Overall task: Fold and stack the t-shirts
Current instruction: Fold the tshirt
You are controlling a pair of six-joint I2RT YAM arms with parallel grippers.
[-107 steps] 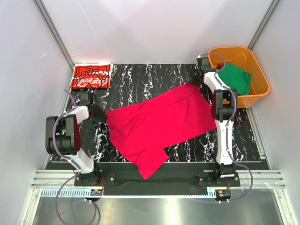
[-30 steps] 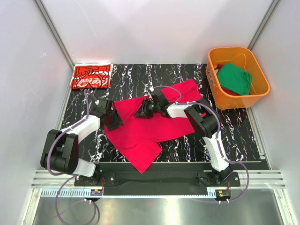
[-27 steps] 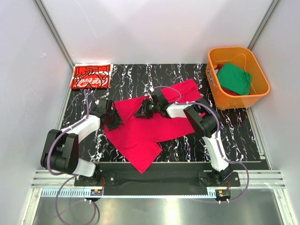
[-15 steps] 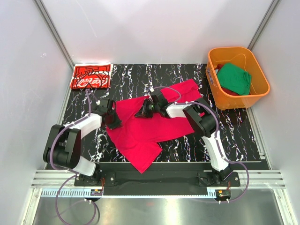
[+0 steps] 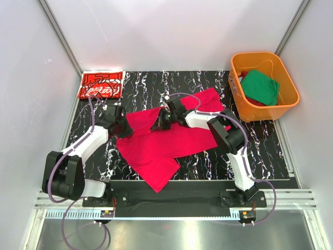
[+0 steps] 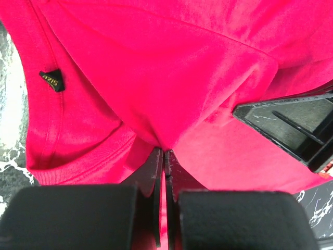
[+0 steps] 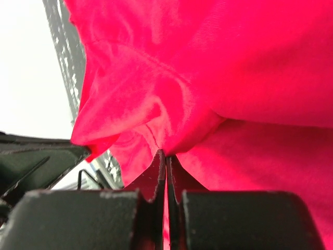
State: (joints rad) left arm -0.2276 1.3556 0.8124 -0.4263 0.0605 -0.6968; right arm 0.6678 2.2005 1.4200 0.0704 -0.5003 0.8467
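Observation:
The plain crimson-red t-shirt (image 5: 166, 143) lies crumpled across the middle of the black marbled table. My left gripper (image 5: 125, 130) is shut on its left edge near the collar; the pinched cloth (image 6: 171, 104) fills the left wrist view. My right gripper (image 5: 157, 124) is shut on a fold of the same shirt (image 7: 208, 78) near its upper middle. The red t-shirt with white line print (image 5: 101, 85) lies folded at the far left corner. The green t-shirt (image 5: 260, 86) sits in the orange tub (image 5: 287, 108).
The orange tub stands on the far right corner of the table. White walls enclose the table on three sides. The shirt's lower end (image 5: 158, 182) hangs over the near table edge by the rail (image 5: 171, 200).
Both arms came in from the shirt's outer ends and took hold of it. Over the last second the left gripper rose slightly with the cloth, bunching it.

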